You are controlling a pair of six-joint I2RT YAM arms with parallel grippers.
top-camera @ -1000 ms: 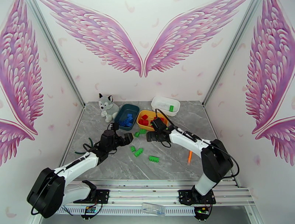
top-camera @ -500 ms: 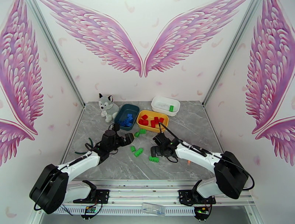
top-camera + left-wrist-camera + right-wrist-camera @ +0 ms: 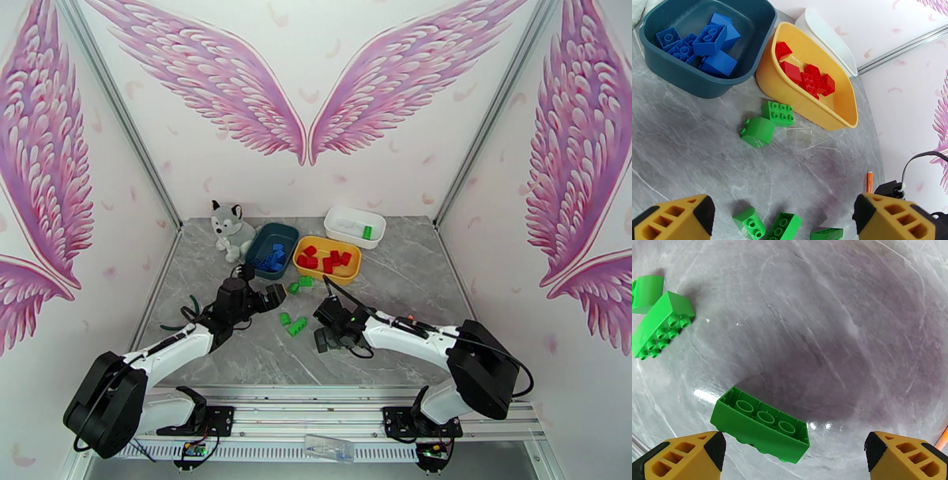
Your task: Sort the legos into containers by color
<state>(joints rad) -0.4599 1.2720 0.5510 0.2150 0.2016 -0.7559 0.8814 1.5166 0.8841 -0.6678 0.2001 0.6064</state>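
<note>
On the grey table: blue sorted into the teal tub, red into the yellow tub, one green into the white tub. Within the last second, drawn back from the yellow tub and lowered at the near middle: right gripper, spread wide, pinching nothing. Unmoved and likewise spread: left gripper. Between the right fingers, lying upside down, just beside one of them: a green brick. Probably red finished, green pick beginning.

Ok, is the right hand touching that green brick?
Cannot tell. Right wrist view: green brick corner beside one fingertip, no plain gap or contact.
</note>
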